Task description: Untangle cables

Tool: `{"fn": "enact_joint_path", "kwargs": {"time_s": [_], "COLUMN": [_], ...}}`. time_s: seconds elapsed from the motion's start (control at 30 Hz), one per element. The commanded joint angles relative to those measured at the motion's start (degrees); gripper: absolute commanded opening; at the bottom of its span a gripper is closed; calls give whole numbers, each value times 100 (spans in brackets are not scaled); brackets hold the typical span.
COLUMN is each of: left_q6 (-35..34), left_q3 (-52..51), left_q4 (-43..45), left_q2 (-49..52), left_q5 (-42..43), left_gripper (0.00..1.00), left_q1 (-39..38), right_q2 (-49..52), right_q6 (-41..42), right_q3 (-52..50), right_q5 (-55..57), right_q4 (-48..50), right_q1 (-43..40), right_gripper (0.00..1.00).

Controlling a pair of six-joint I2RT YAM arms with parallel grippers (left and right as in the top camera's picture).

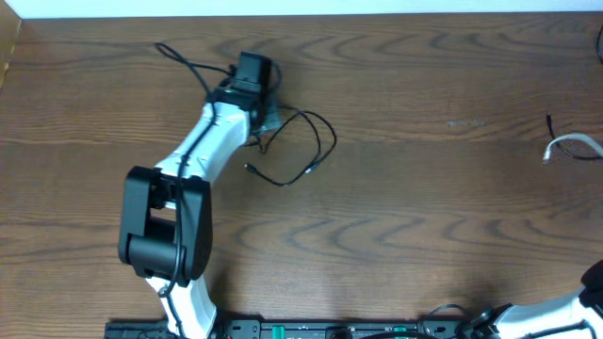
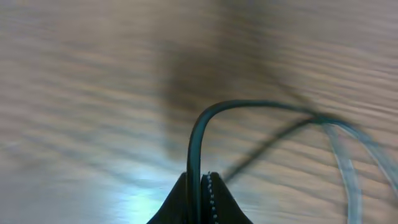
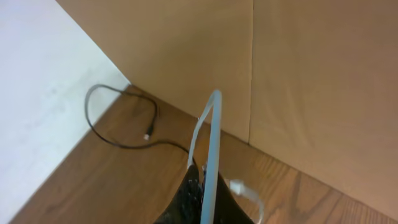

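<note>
My left gripper (image 2: 200, 180) is clenched on the black cable (image 2: 249, 103), which arches up out of the jaws and off to the right of the left wrist view. Overhead, its loose loop lies on the bench (image 1: 424, 217) just right of that gripper, upper left of centre. My right gripper (image 3: 200, 186) is clamped on the white cable (image 3: 212, 134); overhead, only a short pale end shows at the far right edge. The two look well apart, so I judge the separating pull nearly done. Next I'd confirm nothing crosses, since a blurred pale line (image 2: 345, 168) beside the black one leaves me unsure, then lay each down apart.
</note>
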Motion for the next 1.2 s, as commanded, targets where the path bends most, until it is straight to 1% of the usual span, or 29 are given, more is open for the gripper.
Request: {"fn": "enact_joint_path", "kwargs": {"time_s": [0.0,0.07,0.1,0.13,0.17,0.2,0.23,0.27,0.3,0.4,0.53,0.67,0.73,0.77,0.83,0.9,1.0,1.1,1.17], "left_q6": [76,76,76,74,74,74,72,70,70,72,70,-125,-146,-190,-236,-463,-555,-553,-553], "left_q3": [33,33,33,33,33,33,33,33,33,33,33,33,33,33,33,33,33,33,33], "left_q4": [267,555,723,846,977,1086,1169,1231,1266,1281,1285,1375,1534,1733,2090,2459,2837,3029,3018], "left_q2": [-186,-271,-334,-393,-476,-557,-654,-750,-826,-1088,-1340,-1482,-1532,-1556,-1580,-1585,-1585,-1585,-1585], "left_q5": [623,857,964,1056,1145,1217,1276,1314,1318,1316,1318,1414,1910,2396,3075,3604,4242,4854,5084], "left_gripper": [7,7,7,7,8,7,7,7,8,7,7,7,7,7,7,7,7,7,8], "left_q1": [-267,-409,-481,-538,-603,-664,-730,-793,-844,-1003,-1108,-1126,-1123,-1123,-1123,-1123,-1080,-1029,-999], "right_q2": [380,551,651,730,817,903,977,1049,1097,1150,1139,1139,1139,1141,1141,1141,1141,1141,1141], "right_q6": [-131,-219,-240,-258,-256,-254,-254,-251,-254,-254,-273,-835,-1139,-1305,-1705,-2201,-2771,-2844,-3069], "right_q3": [15,15,15,15,15,15,15,15,15,15,15,15,15,15,15,15,15,15,15], "right_q5": [-52,-55,-52,-55,-59,-63,-85,-140,-269,-850,-2361,-3783,-4253,-4489,-4835,-5145,-5311,-5307,-5311], "right_q4": [31,72,101,127,162,181,177,173,168,133,-50,-431,-678,-848,-1097,-1370,-1696,-1751,-1762], "right_q1": [116,181,219,245,271,302,326,343,354,380,492,820,1073,1246,1530,1840,2315,2839,3163], "right_gripper": [1,1,3,10,27,47,65,74,81,99,99,99,99,99,99,99,99,99,99]}}
